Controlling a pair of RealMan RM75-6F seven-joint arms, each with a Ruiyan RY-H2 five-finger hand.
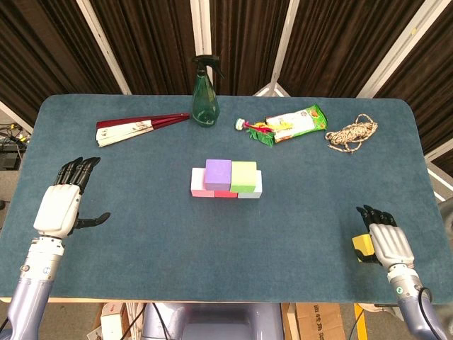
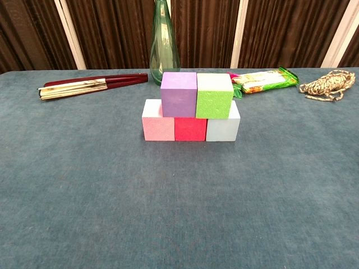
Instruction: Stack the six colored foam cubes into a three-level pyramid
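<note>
Head view shows 5 cubes stacked mid-table: pink cube, red cube and pale blue cube below, purple cube and green cube on top. Well right of the stack, near the table edge, the right hand sits against the yellow cube; whether it grips it, I cannot tell. Far left of the stack, the left hand is released, fingers spread.
</note>
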